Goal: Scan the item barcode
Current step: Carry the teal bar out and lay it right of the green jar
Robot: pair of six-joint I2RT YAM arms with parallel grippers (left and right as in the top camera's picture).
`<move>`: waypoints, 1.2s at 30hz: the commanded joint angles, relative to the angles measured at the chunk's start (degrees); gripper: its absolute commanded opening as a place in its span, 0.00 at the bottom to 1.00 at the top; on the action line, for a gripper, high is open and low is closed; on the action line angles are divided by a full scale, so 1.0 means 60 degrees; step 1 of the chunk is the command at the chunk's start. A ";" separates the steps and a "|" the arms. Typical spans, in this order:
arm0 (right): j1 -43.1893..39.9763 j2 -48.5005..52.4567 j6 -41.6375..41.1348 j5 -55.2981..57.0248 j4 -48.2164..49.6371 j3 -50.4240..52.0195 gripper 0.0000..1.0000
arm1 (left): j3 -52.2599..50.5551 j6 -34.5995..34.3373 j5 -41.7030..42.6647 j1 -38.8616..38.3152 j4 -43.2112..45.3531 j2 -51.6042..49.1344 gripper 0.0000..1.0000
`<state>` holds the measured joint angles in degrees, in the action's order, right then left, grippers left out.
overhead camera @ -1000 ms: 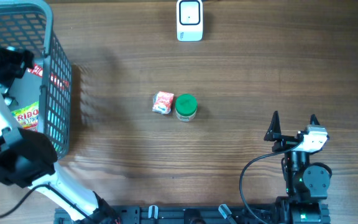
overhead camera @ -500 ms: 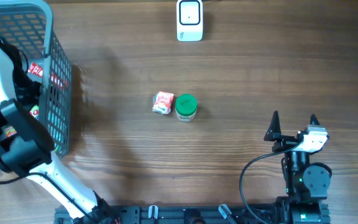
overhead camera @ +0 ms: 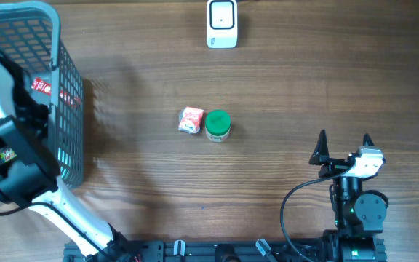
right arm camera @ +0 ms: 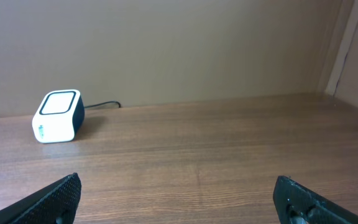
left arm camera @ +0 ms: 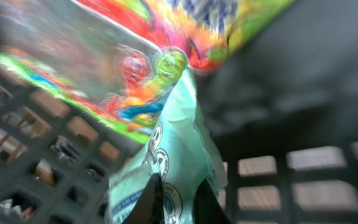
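Crinkly mint-green packet (left arm camera: pixel 180 149), pinched by left end effector (left arm camera: pixel 179 202), right end effector (overhead camera: pixel 344 140) wide open

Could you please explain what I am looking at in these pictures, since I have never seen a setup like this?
These are two robot arms at a wooden table, each ending in a two-finger gripper. One picture looks down from above. The other two come from a camera on each wrist. On the table lie a white scanner, a small red and white packet and a green-lidded jar, with a grey basket at the left edge. The left gripper is down inside the basket, shut on a pale green packet next to a colourful bag. The right gripper sits open and empty, facing the scanner.
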<state>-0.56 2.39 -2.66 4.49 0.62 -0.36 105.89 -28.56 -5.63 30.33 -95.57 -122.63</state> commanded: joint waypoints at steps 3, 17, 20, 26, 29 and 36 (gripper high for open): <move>0.0029 -0.0040 0.0131 -0.0124 0.0026 0.0007 1.00 | 0.4280 0.0182 0.1239 0.0947 -0.0160 0.0994 0.04; 0.0029 -0.0040 0.0135 -0.0124 0.0026 0.0007 1.00 | 0.5355 0.2197 0.7468 -0.0798 0.0346 0.4390 0.04; 0.0029 -0.0040 0.0135 -0.0124 0.0026 0.0007 1.00 | 0.5169 0.2488 0.7453 -0.3373 0.0670 0.4248 0.04; 0.0029 -0.0040 0.0131 -0.0124 0.0026 0.0007 1.00 | 0.3971 0.3905 0.7435 -0.8123 0.2973 0.3144 0.04; 0.0029 -0.0040 0.0135 -0.0124 0.0026 0.0007 1.00 | 0.3355 0.4535 0.7439 -0.9315 0.3643 0.2412 0.04; 0.0029 -0.0040 0.0131 -0.0124 0.0026 0.0007 1.00 | 0.1665 0.5013 0.7471 -1.0812 0.5264 0.0368 0.04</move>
<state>-0.51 2.39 -2.66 4.49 0.64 -0.36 119.31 -0.95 37.85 -32.91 -66.87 -116.53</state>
